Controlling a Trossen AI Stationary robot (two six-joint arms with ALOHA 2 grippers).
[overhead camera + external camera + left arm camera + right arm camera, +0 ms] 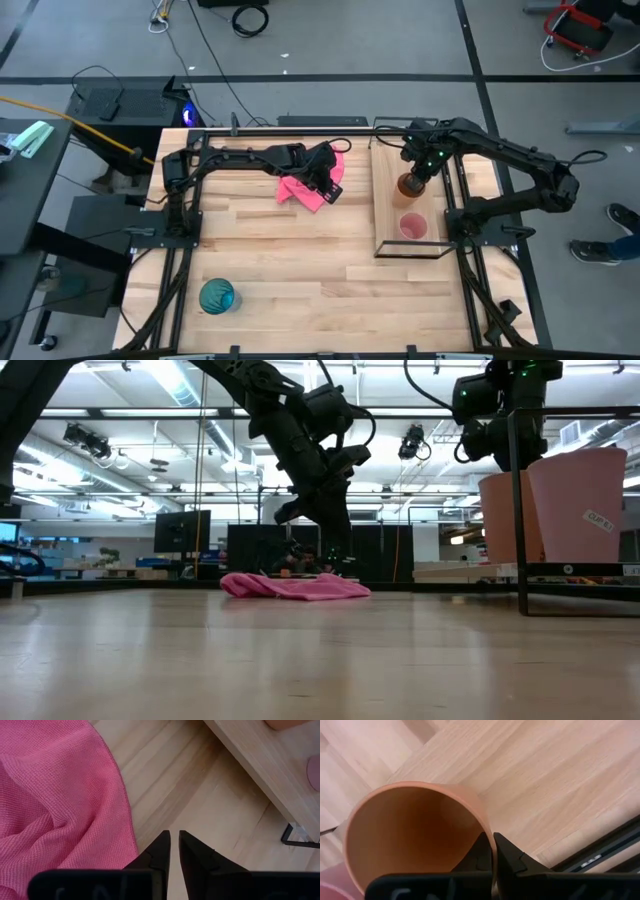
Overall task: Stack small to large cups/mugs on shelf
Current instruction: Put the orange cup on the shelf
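The orange cup (408,186) stands upright on the light-wood shelf (386,215), at its far part, and my right gripper (414,176) is shut on it from above. The short pink cup (413,227) stands on the shelf just nearer the front; the low view shows both side by side, the orange cup (503,517) and the pink cup (585,505). The teal-blue cup (217,296) stands alone on the tabletop at the near left. My left gripper (174,847) is shut and empty, low over the table beside the pink cloth (55,805). My right gripper pinches the orange cup's rim wall (479,822) with one finger inside the cup and one outside. The fingers come from above, pointing down. The cup is upright, and in the low view its base seems to rest on the shelf board.
The pink cloth (308,188) lies crumpled at the table's far middle under the left arm. The shelf's black wire frame (522,510) rises at its ends. Bare plank tabletop (320,270) stretches between the teal-blue cup and the shelf.
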